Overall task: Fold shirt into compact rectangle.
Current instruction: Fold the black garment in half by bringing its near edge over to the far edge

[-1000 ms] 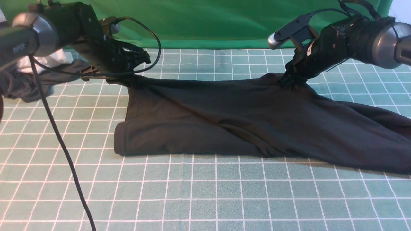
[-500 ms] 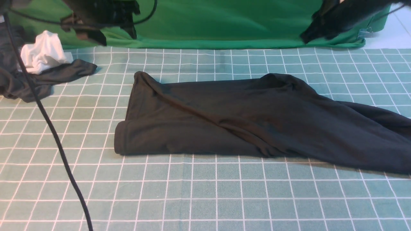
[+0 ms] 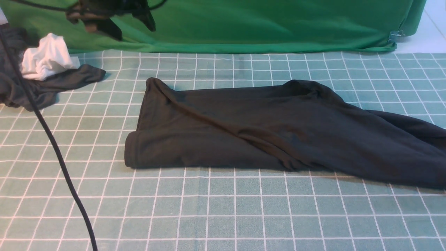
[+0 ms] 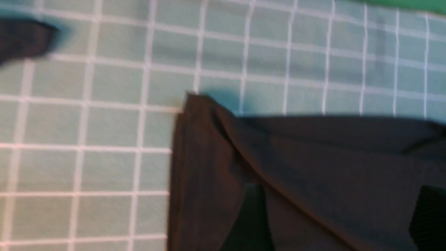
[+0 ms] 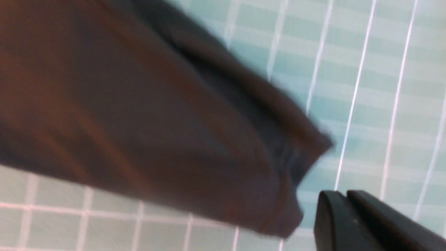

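The black shirt (image 3: 264, 129) lies folded in a long band across the gridded mat, its print hidden; one end trails off toward the right edge. My left gripper (image 3: 130, 26) hangs high above the far left of the mat, open and empty. In the left wrist view its fingers (image 4: 252, 216) stand wide apart over the shirt (image 4: 313, 157), well clear of the cloth. The right arm is out of the front view. In the right wrist view my right gripper (image 5: 343, 197) is shut with nothing between its fingers, above and beside the blurred end of the shirt (image 5: 139, 122).
A smaller dark garment (image 3: 45, 87) with a crumpled white cloth (image 3: 47, 57) lies at the far left. A black cable (image 3: 59, 164) hangs down across the left side. A green backdrop (image 3: 261, 24) closes off the far edge of the mat (image 3: 223, 209).
Both grippers have let go of the shirt's far edge and lifted away. The left one opened and rose; the right one shut and left the front view. The shirt stayed put.
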